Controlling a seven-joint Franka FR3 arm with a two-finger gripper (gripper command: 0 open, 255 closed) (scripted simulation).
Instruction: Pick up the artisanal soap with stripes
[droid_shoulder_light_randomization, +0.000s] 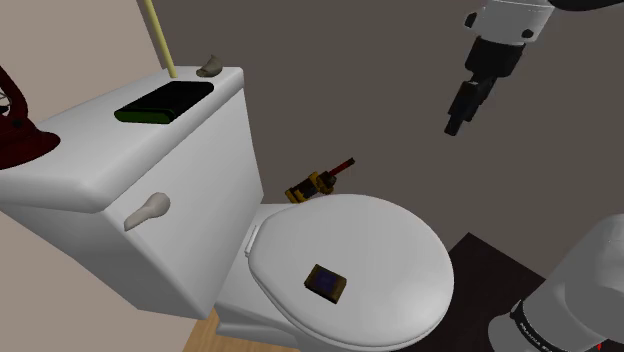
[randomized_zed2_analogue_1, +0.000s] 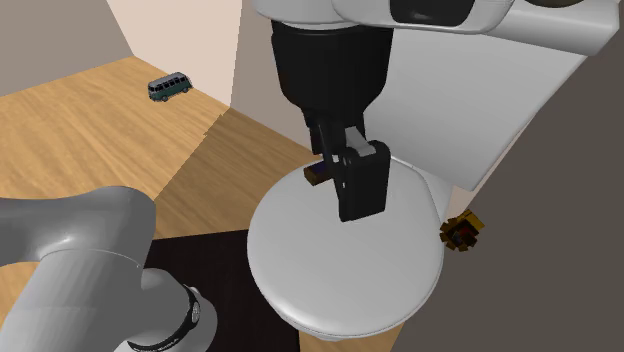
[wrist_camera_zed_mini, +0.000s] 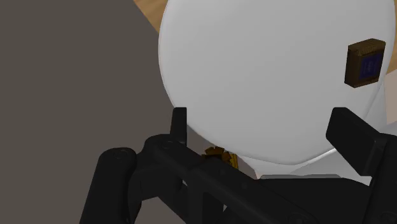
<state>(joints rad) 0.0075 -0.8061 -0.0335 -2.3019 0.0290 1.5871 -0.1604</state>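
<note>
Looks barely begun, with the brown, blue-faced soap lying untouched on the toilet lid toward its hinge end and the gripper hanging above that lid, spread wide and empty; leaves the descent, the closing and the lift to do

Soap lies on the toilet lid, before the tank.

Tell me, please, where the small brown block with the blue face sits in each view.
Shoulder view: the soap lies on the white toilet lid, left of its middle.
Second exterior view: the soap peeks from behind the gripper, at the lid's upper-left edge.
Wrist view: the soap lies on the lid, beyond one open finger.
Shared landmark: the toilet lid.
</note>
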